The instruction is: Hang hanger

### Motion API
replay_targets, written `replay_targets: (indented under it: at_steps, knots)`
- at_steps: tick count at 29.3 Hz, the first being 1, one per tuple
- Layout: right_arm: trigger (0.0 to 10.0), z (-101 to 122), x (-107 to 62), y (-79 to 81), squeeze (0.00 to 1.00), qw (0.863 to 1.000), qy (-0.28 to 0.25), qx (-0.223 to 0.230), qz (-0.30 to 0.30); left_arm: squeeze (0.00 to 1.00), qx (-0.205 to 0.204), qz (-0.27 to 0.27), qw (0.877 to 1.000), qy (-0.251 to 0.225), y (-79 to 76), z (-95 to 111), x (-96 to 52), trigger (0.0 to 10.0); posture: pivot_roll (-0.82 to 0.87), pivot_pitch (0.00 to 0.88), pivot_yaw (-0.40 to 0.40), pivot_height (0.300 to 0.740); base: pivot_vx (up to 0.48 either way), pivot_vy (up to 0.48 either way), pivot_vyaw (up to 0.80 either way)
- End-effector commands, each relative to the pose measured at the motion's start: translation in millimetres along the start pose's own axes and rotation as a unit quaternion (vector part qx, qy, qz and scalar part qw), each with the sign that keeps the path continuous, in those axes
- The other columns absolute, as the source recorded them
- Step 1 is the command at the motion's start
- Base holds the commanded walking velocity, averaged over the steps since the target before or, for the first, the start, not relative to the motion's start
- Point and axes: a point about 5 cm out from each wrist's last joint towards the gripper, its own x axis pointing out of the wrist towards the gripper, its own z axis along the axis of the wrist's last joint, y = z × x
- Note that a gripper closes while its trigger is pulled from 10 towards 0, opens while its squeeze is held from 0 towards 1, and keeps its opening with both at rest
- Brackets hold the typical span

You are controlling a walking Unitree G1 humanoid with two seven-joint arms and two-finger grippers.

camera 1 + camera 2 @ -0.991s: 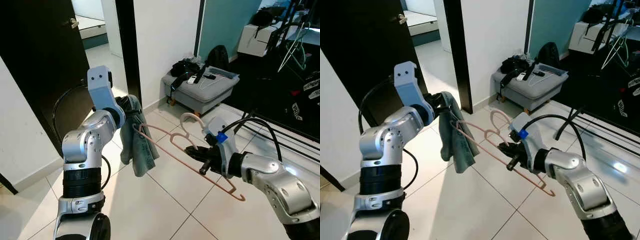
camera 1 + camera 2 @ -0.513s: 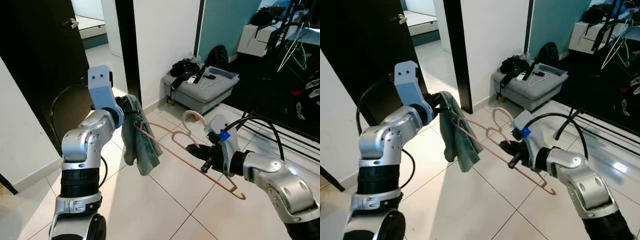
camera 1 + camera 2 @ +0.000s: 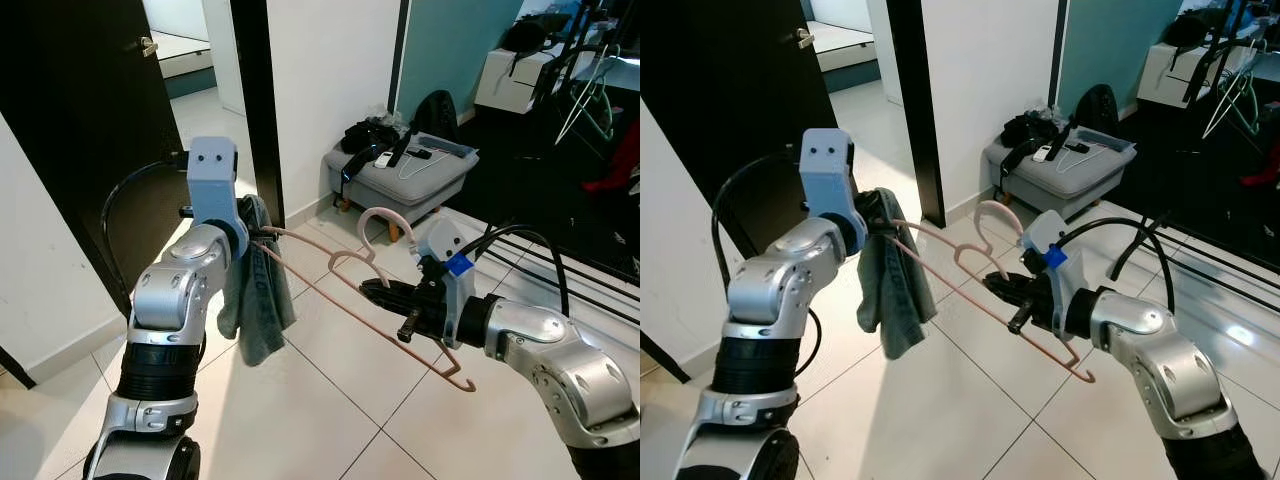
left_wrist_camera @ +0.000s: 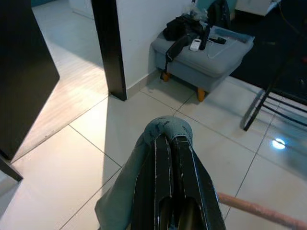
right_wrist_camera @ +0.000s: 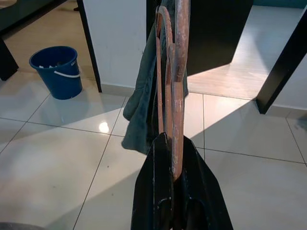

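Where the right gripper (image 3: 385,292) jaws clamp it, pink hanger (image 3: 345,290); left gripper (image 4: 173,143) jaws pinching grey cloth (image 3: 255,300).

- The hanger (image 3: 372,300) was thin and pink, with a pale curved hook pointing upward; it hung in mid-air, tilted, its far arm sloping down toward the floor.
- A grey-green cloth (image 3: 255,300) draped from the left gripper's jaws, hanging limp in loose folds above the tiles.
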Motion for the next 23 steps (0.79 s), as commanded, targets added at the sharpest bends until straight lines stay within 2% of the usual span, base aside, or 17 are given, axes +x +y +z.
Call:
replay_targets:
  at_steps: [1,9,23]
  knots:
    - [10.0,7.0,-0.4,0.5,0.0,1.0,-0.02,-0.002,0.003,0.0,0.017,0.01,1.0,0.001,5.7,-3.4,-0.9,10.0,-0.09,0.0,0.035,0.731,0.0,0.0,0.0]
    - [10.0,9.3,-2.8,-4.9,0.0,1.0,-0.022,-0.002,-0.016,0.0,0.036,0.013,0.999,0.002,6.3,-6.4,0.8,10.0,-0.1,0.0,0.038,0.731,0.0,0.0,0.0]
    - [10.0,8.8,-7.6,-11.4,0.0,0.999,-0.017,-0.003,-0.04,0.0,0.04,0.012,0.999,0.004,5.4,-8.3,0.2,10.0,-0.1,0.0,0.038,0.731,0.0,0.0,0.0]
